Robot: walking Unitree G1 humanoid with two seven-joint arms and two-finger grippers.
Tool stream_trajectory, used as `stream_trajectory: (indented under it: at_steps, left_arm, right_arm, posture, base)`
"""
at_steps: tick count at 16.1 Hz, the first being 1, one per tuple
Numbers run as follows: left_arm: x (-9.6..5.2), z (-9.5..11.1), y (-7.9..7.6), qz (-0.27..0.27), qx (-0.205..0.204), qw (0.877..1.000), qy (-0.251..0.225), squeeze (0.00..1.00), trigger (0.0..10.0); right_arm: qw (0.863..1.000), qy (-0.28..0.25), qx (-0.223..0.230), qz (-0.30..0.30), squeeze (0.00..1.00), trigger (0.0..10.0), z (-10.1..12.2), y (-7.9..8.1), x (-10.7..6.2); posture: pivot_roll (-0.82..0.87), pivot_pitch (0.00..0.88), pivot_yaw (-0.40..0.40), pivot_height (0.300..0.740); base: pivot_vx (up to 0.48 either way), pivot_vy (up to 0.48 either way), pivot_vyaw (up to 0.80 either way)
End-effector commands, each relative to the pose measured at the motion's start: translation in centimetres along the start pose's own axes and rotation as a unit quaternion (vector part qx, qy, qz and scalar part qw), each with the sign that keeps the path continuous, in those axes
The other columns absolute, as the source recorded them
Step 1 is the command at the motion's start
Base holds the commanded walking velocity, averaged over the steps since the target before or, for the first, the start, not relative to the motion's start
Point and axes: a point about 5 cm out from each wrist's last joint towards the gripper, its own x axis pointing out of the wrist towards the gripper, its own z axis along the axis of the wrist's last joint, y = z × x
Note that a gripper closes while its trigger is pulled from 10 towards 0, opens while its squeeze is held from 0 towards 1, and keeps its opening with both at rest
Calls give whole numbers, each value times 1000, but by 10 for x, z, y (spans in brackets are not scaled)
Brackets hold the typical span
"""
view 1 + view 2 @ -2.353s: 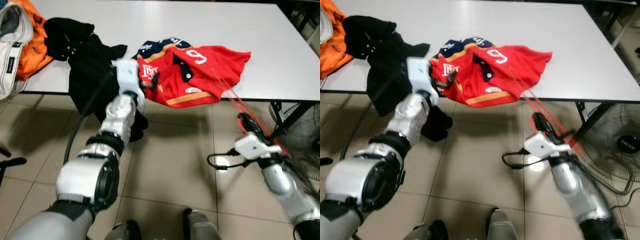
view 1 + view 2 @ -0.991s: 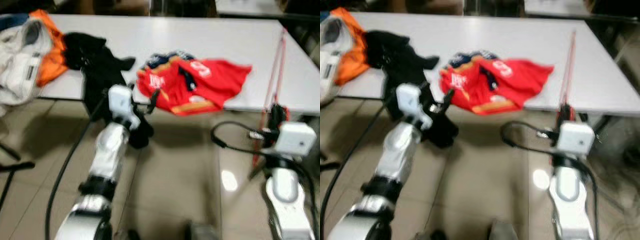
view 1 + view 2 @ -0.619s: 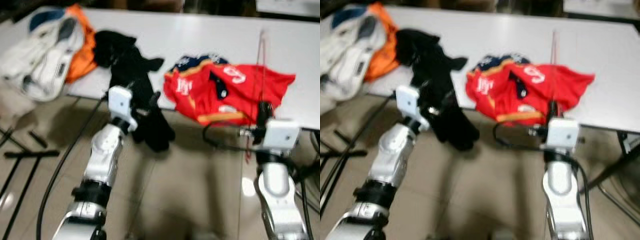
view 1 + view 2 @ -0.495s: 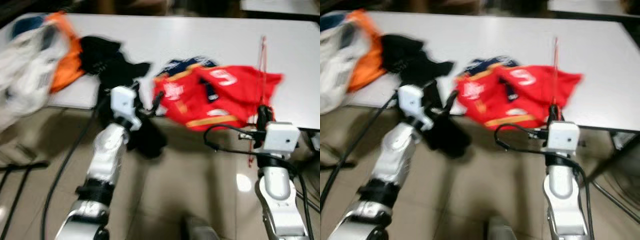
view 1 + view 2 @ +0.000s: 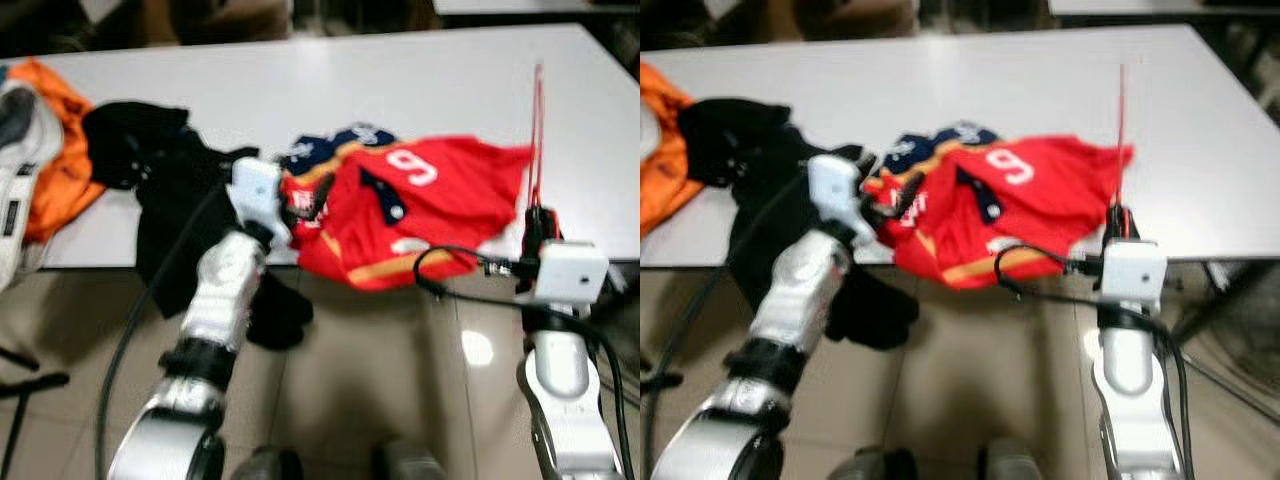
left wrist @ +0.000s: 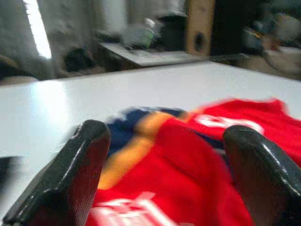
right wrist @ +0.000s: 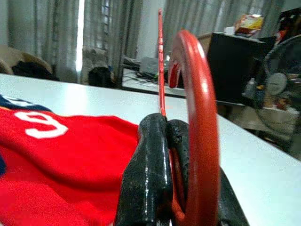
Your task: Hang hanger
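**Red hanger gripped at the table edge**

The right gripper (image 7: 160,155) is clenched on the red hanger (image 7: 200,117), which stands upright above it. The left gripper (image 6: 164,174) is spread open, with the red shirt (image 5: 420,205) just in front of it on the white table (image 5: 400,90). A black garment (image 5: 165,190) hangs beside it.

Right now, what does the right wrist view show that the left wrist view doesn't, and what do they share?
The right wrist view shows the right gripper with its jaws shut on a red hanger, whose hook curves up close to the camera, and a fan in the blurred background. The left wrist view shows the left gripper with its jaws open and nothing between them, and the navy and orange collar band of the jersey. Both show the red jersey lying on the white table.
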Motion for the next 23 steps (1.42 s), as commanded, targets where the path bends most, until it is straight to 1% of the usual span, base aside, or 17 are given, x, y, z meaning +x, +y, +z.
stream_trajectory:
  at_steps: [1, 3, 5, 6, 7, 8, 9, 11, 13, 15, 16, 18, 20, 21, 23]
  left_arm:
    - [-1, -7, 7, 9, 4, 1000, 28, 0, 10000]
    - [0, -13, 22, 24, -5, 998, 58, 0, 10000]
    - [-1, -17, 36, 32, -31, 996, 83, 0, 10000]
    - [0, -20, 34, 26, -44, 995, 88, 0, 10000]
    - [3, -24, 29, 8, -83, 992, 93, 0, 10000]
    - [5, -25, 24, -12, -101, 991, 93, 0, 10000]
    - [7, -25, 22, -21, -103, 991, 88, 0, 10000]
    - [11, -23, 19, -23, -77, 993, 87, 0, 10000]
    - [14, -24, 16, -22, -66, 993, 94, 0, 10000]
    - [15, -31, 11, -20, -58, 991, 117, 0, 10000]
    - [14, -38, 7, -14, -53, 989, 138, 0, 10000]
    - [14, -43, 1, -7, -55, 987, 152, 0, 10000]
    - [16, -45, -9, -25, -62, 986, 155, 0, 10000]
    - [16, -47, -13, -36, -65, 984, 160, 0, 0]
    - [17, -47, -13, -31, -67, 984, 161, 0, 0]
  right_arm:
    - [1000, -1, 2, 9, 0, 0, 0, 4, -1]
    - [1000, -1, 8, 20, 0, 0, 0, 9, -1]
    - [999, 2, 15, 32, 0, 0, 0, 12, -4]
    - [999, 3, 15, 32, 0, 0, -1, 11, -4]
    - [999, 6, 16, 33, 0, 0, -2, 11, -6]
    - [999, 8, 16, 35, 0, 0, -2, 10, -7]
    - [999, 9, 15, 36, 0, 0, -2, 10, -8]
    - [999, 14, 14, 43, 0, 0, -4, 10, -11]
    - [999, 17, 13, 49, 0, 0, -5, 10, -11]
    - [998, 21, 14, 57, 0, 0, -7, 10, -10]
    - [998, 23, 14, 61, 0, 0, -8, 11, -10]
    - [997, 25, 16, 66, 0, 0, -9, 13, -10]
    - [997, 26, 16, 69, 0, 0, -9, 13, -10]
    - [997, 27, 15, 69, 0, 0, -9, 11, -10]
    - [997, 28, 13, 68, 0, 0, -9, 9, -11]
  posture:
    - [-340, 113, 76, 740]
    - [-341, 115, 78, 740]
    - [-342, 116, 81, 740]
    - [-344, 118, 80, 740]
    - [-346, 119, 80, 740]
    - [-353, 127, 77, 740]
    - [-353, 127, 77, 740]
    - [-354, 135, 59, 740]
    - [-352, 135, 48, 740]
    - [-348, 134, 44, 740]
    - [-344, 134, 42, 740]
    - [-340, 133, 37, 740]
    - [-345, 134, 36, 740]
    - [-351, 134, 38, 740]
    - [-358, 132, 39, 740]
  base:
    - [0, 0, 0]
    - [0, 0, 0]
    - [0, 0, 0]
    - [0, 0, 0]
    - [0, 0, 0]
    - [0, 0, 0]
    - [0, 0, 0]
    - [0, 0, 0]
    - [0, 0, 0]
    - [0, 0, 0]
    - [0, 0, 0]
    - [0, 0, 0]
    - [0, 0, 0]
    - [0, 0, 0]
    - [0, 0, 0]
